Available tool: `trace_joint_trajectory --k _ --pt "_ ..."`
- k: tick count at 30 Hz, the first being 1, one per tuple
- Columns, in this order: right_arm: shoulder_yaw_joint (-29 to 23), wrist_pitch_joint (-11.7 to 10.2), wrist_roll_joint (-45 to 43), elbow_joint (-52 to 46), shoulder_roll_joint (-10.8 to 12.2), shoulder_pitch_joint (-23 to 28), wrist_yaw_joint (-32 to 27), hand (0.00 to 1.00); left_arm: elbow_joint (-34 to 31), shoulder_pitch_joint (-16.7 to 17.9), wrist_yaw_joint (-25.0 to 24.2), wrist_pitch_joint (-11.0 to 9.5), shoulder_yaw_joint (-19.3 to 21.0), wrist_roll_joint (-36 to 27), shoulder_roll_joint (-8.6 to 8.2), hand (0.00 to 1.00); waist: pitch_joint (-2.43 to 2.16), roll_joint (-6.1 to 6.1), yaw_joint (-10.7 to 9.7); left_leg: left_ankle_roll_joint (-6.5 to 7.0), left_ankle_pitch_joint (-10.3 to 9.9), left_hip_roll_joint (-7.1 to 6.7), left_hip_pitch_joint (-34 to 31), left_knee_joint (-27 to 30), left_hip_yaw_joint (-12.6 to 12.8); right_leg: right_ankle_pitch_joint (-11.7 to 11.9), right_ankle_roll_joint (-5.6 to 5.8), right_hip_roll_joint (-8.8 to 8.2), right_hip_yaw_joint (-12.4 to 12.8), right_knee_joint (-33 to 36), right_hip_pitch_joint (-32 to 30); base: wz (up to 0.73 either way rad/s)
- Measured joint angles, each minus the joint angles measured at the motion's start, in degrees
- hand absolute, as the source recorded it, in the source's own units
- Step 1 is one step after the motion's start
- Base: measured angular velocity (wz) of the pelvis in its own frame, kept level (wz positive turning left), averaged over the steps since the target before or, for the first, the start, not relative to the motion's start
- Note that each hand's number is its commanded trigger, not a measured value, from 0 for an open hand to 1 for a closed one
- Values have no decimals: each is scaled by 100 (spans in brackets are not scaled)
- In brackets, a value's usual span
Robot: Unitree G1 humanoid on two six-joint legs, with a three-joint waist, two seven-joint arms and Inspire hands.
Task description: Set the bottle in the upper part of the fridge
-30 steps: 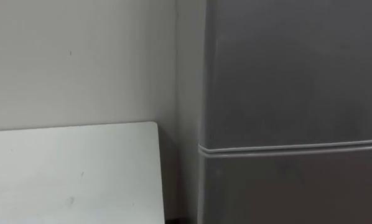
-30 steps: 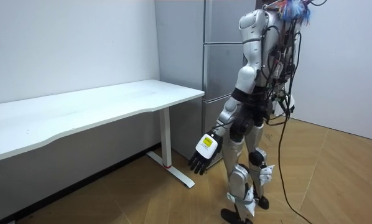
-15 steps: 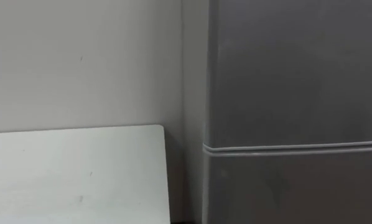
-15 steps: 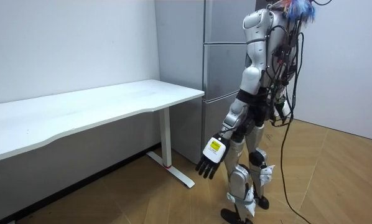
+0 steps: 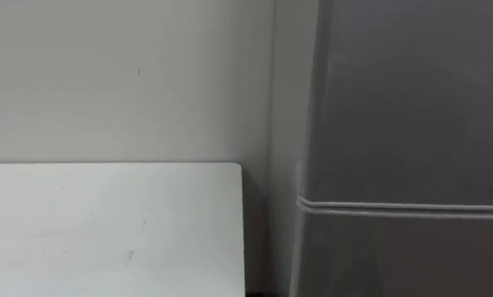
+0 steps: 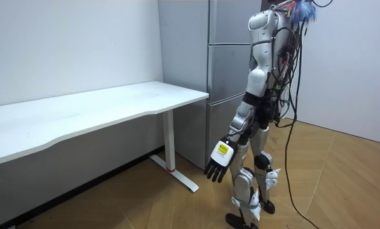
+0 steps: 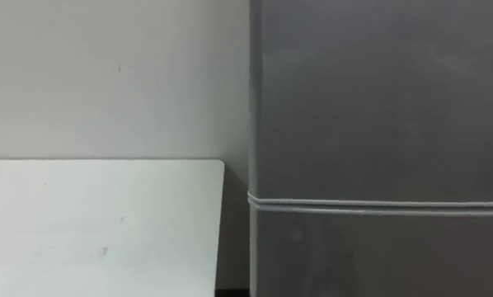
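We stand facing grey fridge point(image 6: 225, 70), doors shut, white tabletop point(image 6: 114, 105) at our left. Our left hand point(image 6: 218, 166) hangs low beside thigh, fingers spread loose, empty.

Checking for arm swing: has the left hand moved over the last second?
Yes. In the room view the left hand has drifted toward the view's right and slightly down, away from the table leg.

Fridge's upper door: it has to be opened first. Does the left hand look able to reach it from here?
Probably yes. The robot stands close before the shut fridge with nothing between them; the left hand hangs open by its thigh and would only need raising.
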Motion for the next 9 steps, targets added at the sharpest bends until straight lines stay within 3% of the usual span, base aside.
trace_joint_trajectory --k 9 --pt "363 116 -111 119 -3 -26 598 0 0 -63 2 0 -300 -164 25 0 28 29 -9 -1 -3 -6 -40 -5 -37 0 0 2 -30 -2 2 1"
